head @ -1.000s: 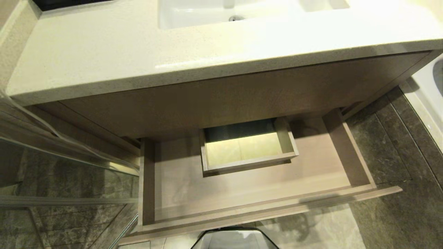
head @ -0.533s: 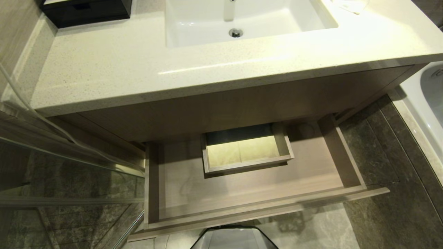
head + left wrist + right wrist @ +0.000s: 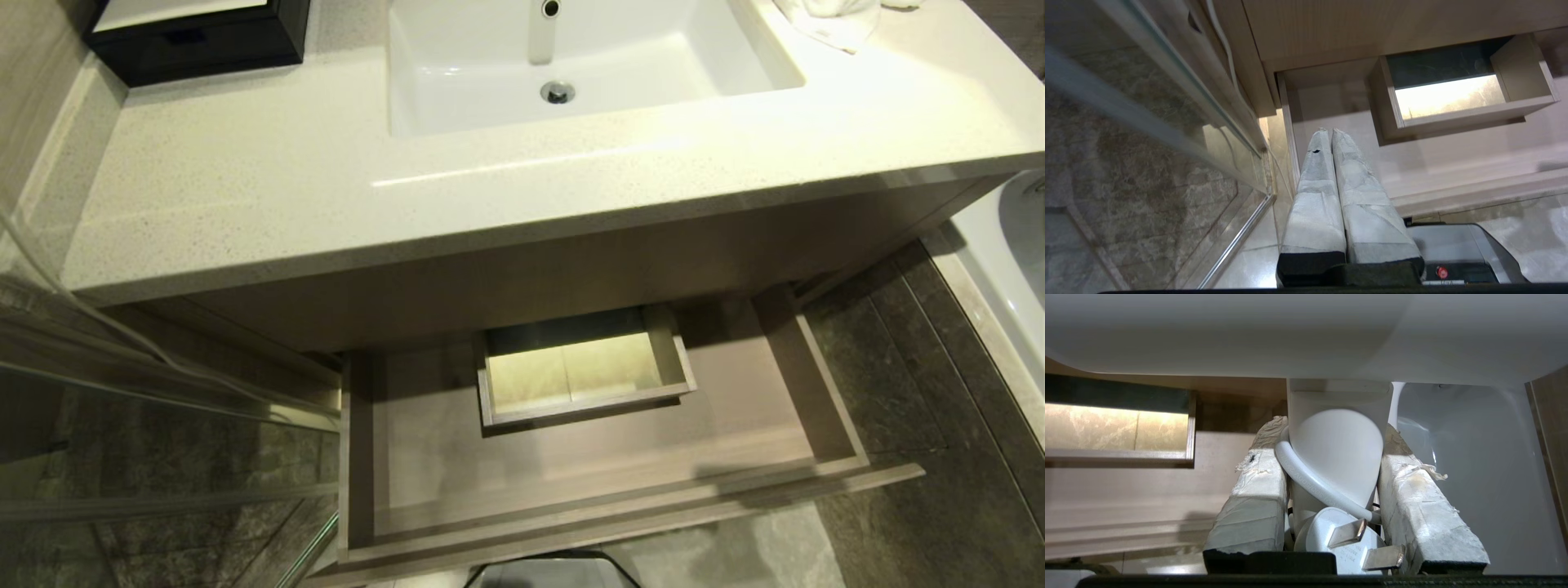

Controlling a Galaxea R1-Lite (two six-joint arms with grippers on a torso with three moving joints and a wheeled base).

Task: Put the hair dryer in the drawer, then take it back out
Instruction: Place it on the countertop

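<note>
1. We hold the dryer (image 3: 1337, 457) clamped between the right gripper (image 3: 1331, 457) fingers (image 3: 1249, 498), cord (image 3: 1306, 479) and plug (image 3: 1347, 541) pinned with it, just off the drawer's (image 3: 604, 498) right end and out of the head view.
2. The drawer is open and holds nothing we can see, so we judge this the carry, either in or back out; we cannot tell which.
3. The dryer's long axis runs along the fingers, plug end at the palm; the grille is hidden.
4. If going in, the next move needs a shift left over the drawer floor, clear of the cutout (image 3: 584, 367).
5. The left gripper (image 3: 1331, 134) is pressed closed, empty, by the drawer's left wall.
</note>
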